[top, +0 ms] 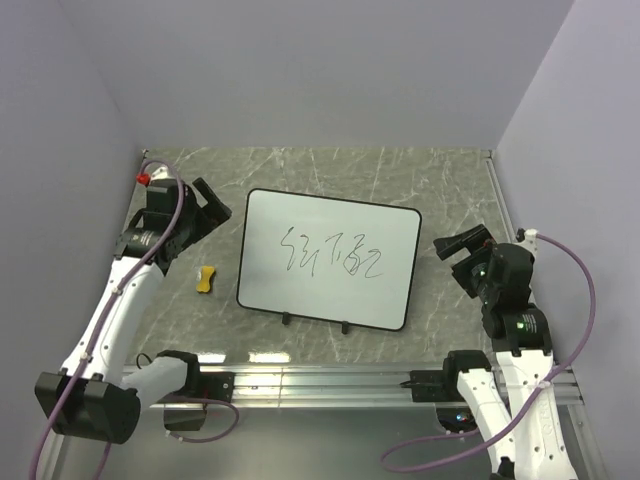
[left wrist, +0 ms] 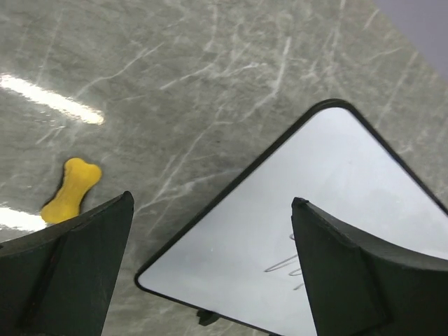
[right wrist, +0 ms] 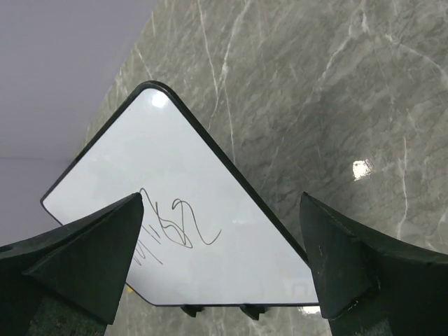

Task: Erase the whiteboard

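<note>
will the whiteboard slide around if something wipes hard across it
Likely yes: the whiteboard lies flat on a glossy table with nothing pinning it, so a sideways wipe may shift it. It looks thin and rigid, so it should slide as one piece, not flex. Its two small feet probably add little grip.

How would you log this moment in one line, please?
whiteboard: scribbles unerased | yellow sponge: lying left of board | left gripper: open, empty | right gripper: open, empty

Plain pale lavender walls (top: 300,70) box me in on 3 sides; grey marble-look tabletop (top: 330,172) w/ white veins, light glare (left wrist: 49,98) on it.
</note>
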You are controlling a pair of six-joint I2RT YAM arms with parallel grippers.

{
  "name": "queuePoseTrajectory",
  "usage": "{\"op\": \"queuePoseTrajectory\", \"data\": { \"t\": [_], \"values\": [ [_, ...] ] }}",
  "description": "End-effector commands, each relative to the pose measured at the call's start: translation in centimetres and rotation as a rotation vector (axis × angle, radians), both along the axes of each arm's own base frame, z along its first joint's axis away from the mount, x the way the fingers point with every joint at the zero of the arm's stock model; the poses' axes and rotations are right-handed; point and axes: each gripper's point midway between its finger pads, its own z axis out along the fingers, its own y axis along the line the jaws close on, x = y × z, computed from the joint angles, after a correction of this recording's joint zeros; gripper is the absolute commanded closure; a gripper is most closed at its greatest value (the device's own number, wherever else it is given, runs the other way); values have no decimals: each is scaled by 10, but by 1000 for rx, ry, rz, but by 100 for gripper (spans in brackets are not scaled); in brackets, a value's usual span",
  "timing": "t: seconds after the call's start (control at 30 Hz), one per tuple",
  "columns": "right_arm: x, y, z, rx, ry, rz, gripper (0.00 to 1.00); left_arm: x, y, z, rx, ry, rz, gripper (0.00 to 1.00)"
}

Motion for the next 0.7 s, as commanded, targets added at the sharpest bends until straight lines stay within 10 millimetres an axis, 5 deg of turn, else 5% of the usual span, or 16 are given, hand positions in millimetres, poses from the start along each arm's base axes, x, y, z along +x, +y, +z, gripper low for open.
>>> {"op": "queuePoseTrajectory", "data": {
  "t": [0.0, 0.17, 0.33, 0.67],
  "values": [
    [-6, 3, 16, -22, -39, 39, 1, 2, 12, 3, 93, 19, 8, 1],
    [-15, 4, 26, -65, -53, 76, 1, 2, 24, -7, 161, 53, 42, 1],
    [-30, 24, 39, -68, -73, 220, 4, -3, 49, -50, 273, 234, 90, 1],
    [-67, 31, 79, -98, -145, 285, 5, -4, 72, -116, 339, 384, 23, 1]
  ]
}}
